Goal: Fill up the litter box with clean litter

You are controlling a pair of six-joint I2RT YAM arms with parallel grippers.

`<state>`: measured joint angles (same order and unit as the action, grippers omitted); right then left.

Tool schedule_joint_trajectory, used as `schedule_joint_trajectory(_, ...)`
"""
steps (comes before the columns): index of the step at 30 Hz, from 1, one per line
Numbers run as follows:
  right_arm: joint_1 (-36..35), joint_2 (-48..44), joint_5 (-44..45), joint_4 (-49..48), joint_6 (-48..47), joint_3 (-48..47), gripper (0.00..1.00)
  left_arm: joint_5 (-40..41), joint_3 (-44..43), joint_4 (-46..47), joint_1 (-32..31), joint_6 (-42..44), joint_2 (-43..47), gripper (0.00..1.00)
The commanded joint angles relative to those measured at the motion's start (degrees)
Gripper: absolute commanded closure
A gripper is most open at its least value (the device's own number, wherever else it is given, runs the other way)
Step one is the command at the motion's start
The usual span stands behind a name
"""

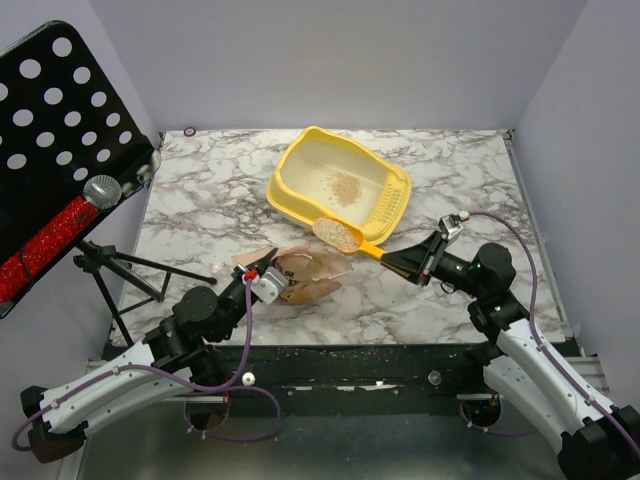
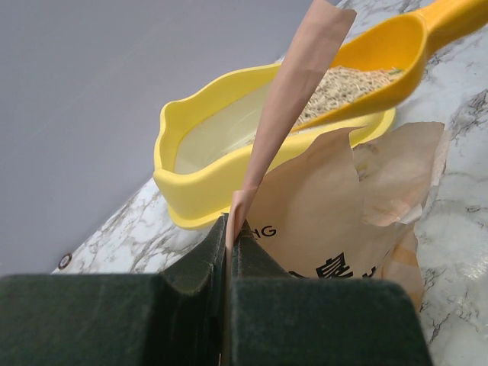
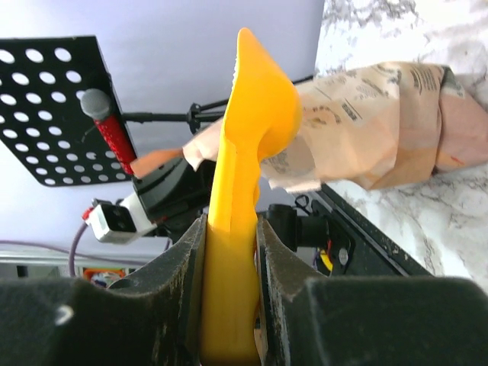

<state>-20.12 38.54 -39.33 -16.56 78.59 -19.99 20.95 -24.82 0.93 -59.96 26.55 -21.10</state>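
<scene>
The pale-yellow litter box (image 1: 290,175) stands at the back middle of the marble table, with a small heap of clean litter (image 1: 345,187) inside; it also shows in the left wrist view (image 2: 194,187). My right gripper (image 1: 408,262) is shut on the handle of a yellow-orange scoop (image 1: 340,235), whose bowl is full of litter and sits at the box's near rim. The scoop shows in the middle of the right wrist view (image 3: 244,191). My left gripper (image 1: 262,275) is shut on the edge of the tan paper bag (image 1: 305,275), which shows in the left wrist view (image 2: 335,229).
A black perforated music stand (image 1: 60,130) on a tripod with a red-handled microphone (image 1: 70,220) stands at the left, overhanging the table edge. Grey walls close in the back and sides.
</scene>
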Motion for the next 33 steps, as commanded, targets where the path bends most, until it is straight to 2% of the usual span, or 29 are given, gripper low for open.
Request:
schedule_joint_trajectory(1, 0.43, 2.32, 5.75, -1.72, 0.25, -5.58, 1.00, -1.35, -1.46, 11.64, -0.15, 0.17, 1.42, 0.98)
schedule_joint_trajectory(13, 0.87, 21.38, 15.68, -9.02, -2.82, -14.98, 1.00, -2.49, -1.90, 11.38, -0.15, -0.53, 2.82, 0.98)
schedule_joint_trajectory(19, 1.66, 34.04, 17.62, -6.48, -8.61, -21.13, 1.00, -0.92, -2.34, 11.29, -0.15, -0.97, 3.00, 0.97)
schedule_joint_trajectory(25, 1.84, 41.78, 23.41, 7.13, -22.57, -31.67, 1.00, 4.53, -3.48, 10.76, -0.06, -1.14, 0.54, 0.98)
schedule_joint_trajectory(29, 1.84, 47.66, 25.96, 24.68, -33.03, -44.48, 1.00, 5.50, -3.92, 10.50, -0.06, -1.59, -0.25, 0.98)
schedule_joint_trajectory(33, 1.84, 53.20, 27.03, 38.23, -42.62, -55.84, 1.00, 6.47, -4.27, 10.23, -0.15, -2.02, -0.61, 1.00)
